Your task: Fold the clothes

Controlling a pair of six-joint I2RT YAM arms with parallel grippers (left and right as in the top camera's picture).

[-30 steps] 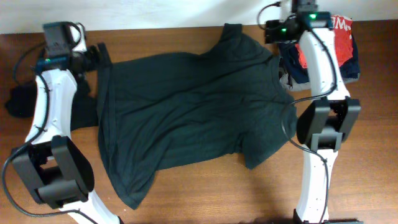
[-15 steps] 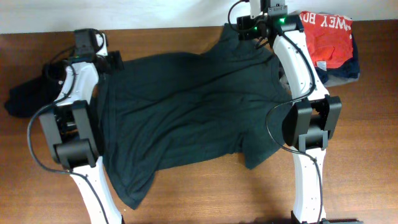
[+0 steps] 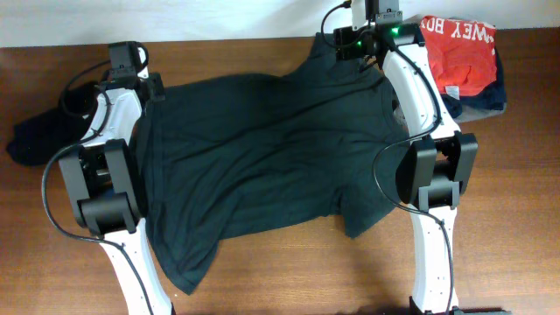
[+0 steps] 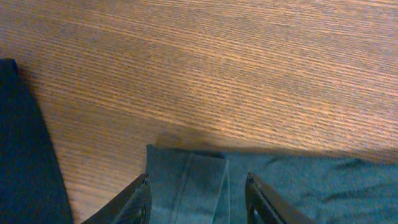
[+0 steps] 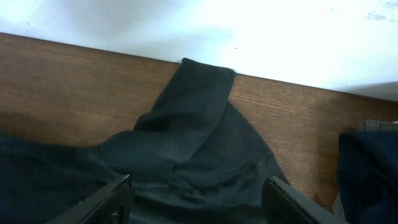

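No fold is showing yet: one dark shirt is lying spread and rumpled across the desk, so I judge the whole job is still to do. At far left a dark bundle, perhaps another garment, is sitting apart from me. My left claw is standing half-wide astride the shirt's corner, not pinching it as far as I can tell. My right claw is gaping wide over the cloth just short of the sleeve, holding nothing. At far right a red pile is resting.
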